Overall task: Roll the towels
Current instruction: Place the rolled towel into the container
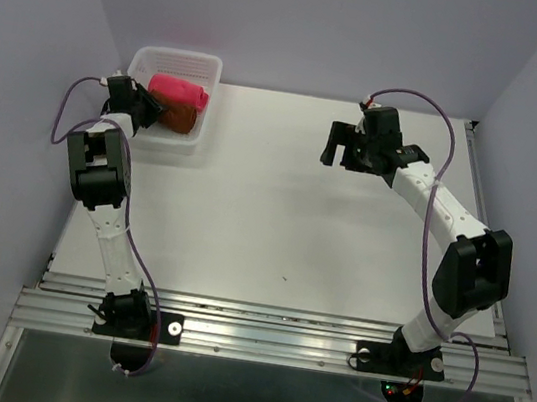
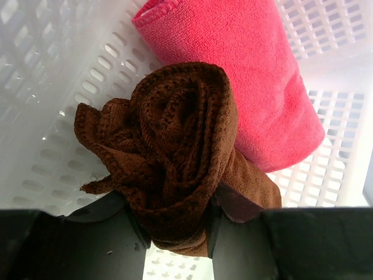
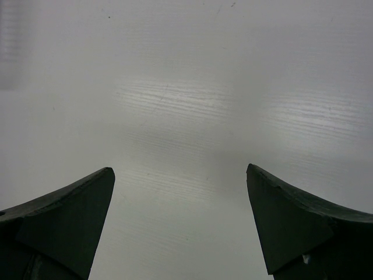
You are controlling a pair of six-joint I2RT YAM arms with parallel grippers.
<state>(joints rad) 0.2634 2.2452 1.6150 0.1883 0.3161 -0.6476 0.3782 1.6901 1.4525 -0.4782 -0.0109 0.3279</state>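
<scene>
The rust brown towel (image 2: 175,146) is rolled up and sits inside the white basket (image 2: 52,87). My left gripper (image 2: 175,216) is opening around its near end. The pink-red towel (image 2: 245,76), also rolled, lies beside it and touches it. From above, both towels show in the basket at the far left: the pink one (image 1: 179,92) and the brown one (image 1: 180,117), with the left gripper (image 1: 149,105) at the basket's left side. My right gripper (image 1: 339,146) is open and empty above bare table; its fingers (image 3: 70,216) frame only the white surface.
The white perforated basket (image 1: 203,65) stands at the far left corner near the left wall. Grey walls close in the back and both sides. A metal rail (image 1: 268,338) runs along the near edge by the arm bases.
</scene>
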